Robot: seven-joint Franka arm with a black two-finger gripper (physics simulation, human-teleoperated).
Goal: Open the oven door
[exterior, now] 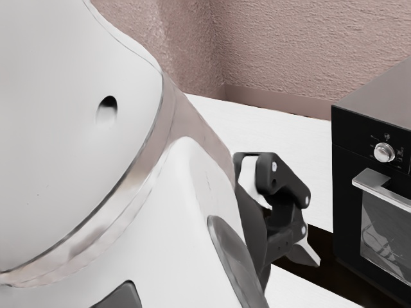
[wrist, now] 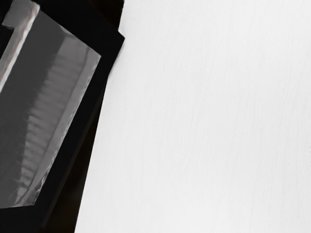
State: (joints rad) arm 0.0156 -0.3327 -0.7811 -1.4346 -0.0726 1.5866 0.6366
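The oven door (exterior: pixel 385 234) stood shut, the approach to its handle (exterior: pixel 372 184) in hand. Lining up came next; whether the fingers (exterior: pixel 307 254) were clenched, I couldn't tell.

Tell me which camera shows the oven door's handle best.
The exterior view: the handle juts out above the glass, one end visible, the other cut off. In the wrist view, a strip of it runs along the glass, also cut off.
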